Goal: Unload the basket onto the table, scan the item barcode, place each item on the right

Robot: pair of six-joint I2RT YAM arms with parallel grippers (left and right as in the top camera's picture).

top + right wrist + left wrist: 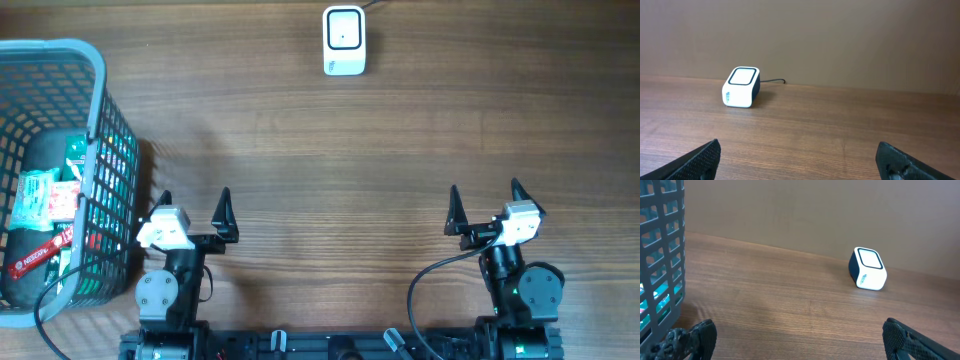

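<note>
A white barcode scanner (344, 40) with a pale, dark-framed window stands at the table's far edge, also seen as the scanner (868, 268) and scanner (741, 87) from the wrists. Packaged items (50, 205), green, red and white, lie inside the grey basket (100, 100) at the left. My left gripper (193, 203) sits near the front, just right of the basket, open and holding nothing. My right gripper (486, 200) sits at the front right, open and holding nothing. In the wrist views the left gripper (799, 339) and right gripper (799, 161) show only bare wood between their fingers.
The basket's mesh wall (660, 255) rises close on the left of the left wrist view. A cable (774, 81) runs from the scanner toward the back. Brown wooden tabletop (340, 170) stretches between the grippers and the scanner.
</note>
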